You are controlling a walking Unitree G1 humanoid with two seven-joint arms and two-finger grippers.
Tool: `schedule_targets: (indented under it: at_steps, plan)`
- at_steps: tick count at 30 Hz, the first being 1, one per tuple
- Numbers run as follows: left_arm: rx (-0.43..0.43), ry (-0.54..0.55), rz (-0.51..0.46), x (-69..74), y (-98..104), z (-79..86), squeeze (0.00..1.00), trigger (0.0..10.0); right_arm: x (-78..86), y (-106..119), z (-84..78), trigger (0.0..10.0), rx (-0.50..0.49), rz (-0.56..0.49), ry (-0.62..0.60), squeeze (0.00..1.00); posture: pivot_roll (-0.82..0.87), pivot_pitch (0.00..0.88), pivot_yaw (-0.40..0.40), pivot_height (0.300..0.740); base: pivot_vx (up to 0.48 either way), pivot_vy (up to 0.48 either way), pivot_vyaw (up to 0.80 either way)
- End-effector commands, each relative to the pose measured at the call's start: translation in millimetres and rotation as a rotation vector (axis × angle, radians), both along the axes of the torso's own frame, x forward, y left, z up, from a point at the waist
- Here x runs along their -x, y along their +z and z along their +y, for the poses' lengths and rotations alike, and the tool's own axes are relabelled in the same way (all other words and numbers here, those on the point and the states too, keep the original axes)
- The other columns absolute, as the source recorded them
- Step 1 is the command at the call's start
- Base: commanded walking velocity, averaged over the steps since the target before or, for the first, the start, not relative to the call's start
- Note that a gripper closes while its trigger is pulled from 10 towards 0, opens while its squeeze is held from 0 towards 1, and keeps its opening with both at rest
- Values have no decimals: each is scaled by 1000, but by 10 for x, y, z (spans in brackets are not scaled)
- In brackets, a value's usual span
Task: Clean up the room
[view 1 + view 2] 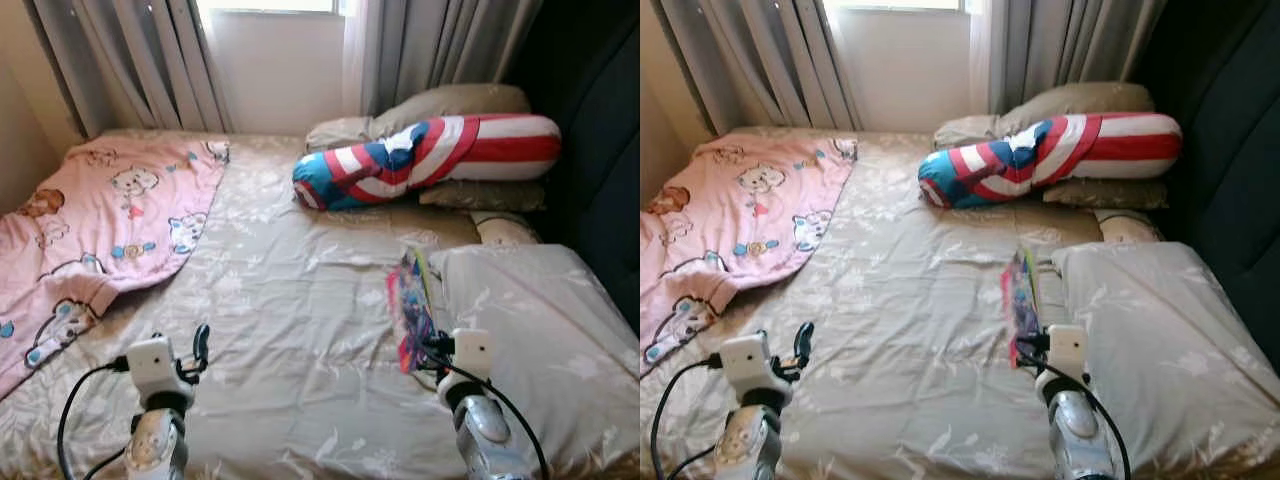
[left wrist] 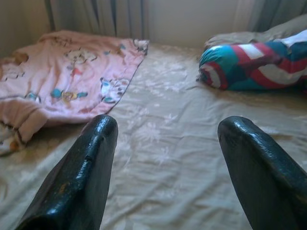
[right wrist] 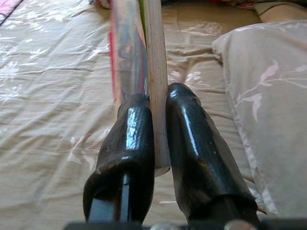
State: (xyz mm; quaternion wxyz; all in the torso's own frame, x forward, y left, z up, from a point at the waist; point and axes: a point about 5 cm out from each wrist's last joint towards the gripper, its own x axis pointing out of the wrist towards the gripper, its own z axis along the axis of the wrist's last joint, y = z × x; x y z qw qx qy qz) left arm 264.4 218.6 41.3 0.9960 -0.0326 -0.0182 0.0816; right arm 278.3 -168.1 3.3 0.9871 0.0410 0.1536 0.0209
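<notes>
Above a beige floral bed (image 1: 300, 330) below a curtained window (image 1: 270, 5), the right gripper (image 3: 160, 103) pinches a colourful book (image 1: 412, 305) upright beside a pillow (image 1: 530, 320) at 3 o'clock; the left gripper (image 2: 168, 129) gapes empty, pink blanket (image 1: 110, 215) at 10 o'clock.

Left arm: raised at the near left of the scene, forearm pointing away from the body. Left hand (image 1: 200, 345): both black fingers (image 2: 81, 177) are spread wide apart with a clear gap between them and nothing held. A black cable loops beside the left wrist.

Right arm: raised at the near right, forearm also pointing away from the body. Right hand (image 3: 158, 112): the two black fingers (image 3: 127, 153) are pressed together on the near edge of a thin, flat, colourful item (image 3: 139, 52), which stands on edge between them. A black cable runs along the right wrist.
</notes>
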Motion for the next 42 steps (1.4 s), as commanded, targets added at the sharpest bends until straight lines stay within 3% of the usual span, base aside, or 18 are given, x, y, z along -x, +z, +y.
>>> schedule_targets:
  at_steps: [1, 7, 12, 30, 42]
  plan:
    - [-8, -13, 0, -21, 34, -16, 0, 10000, -50, 88, -21, 10000, 9, -49, -7, 0, -33, 0, 3, 721, 0, 0, 0]
    - [20, -22, -59, -124, 244, -31, 0, 10000, -32, 49, 19, 10000, 46, -21, 22, 0, -26, 0, 10, 702, 0, 0, 0]
    - [73, 8, -29, -85, 190, -3, 0, 10000, -50, 85, 65, 10000, 34, -56, 28, 0, -25, 0, 11, 668, 0, 0, 0]
    - [74, -9, -21, -128, 275, 0, 0, 10000, -102, 71, 108, 10000, 58, -16, 35, 0, 1, 0, 3, 653, 0, 0, 0]
    - [81, -21, -23, -131, 319, -5, 0, 10000, -115, 99, 155, 10000, 17, -42, 55, 0, 12, 0, 8, 644, 0, 0, 0]
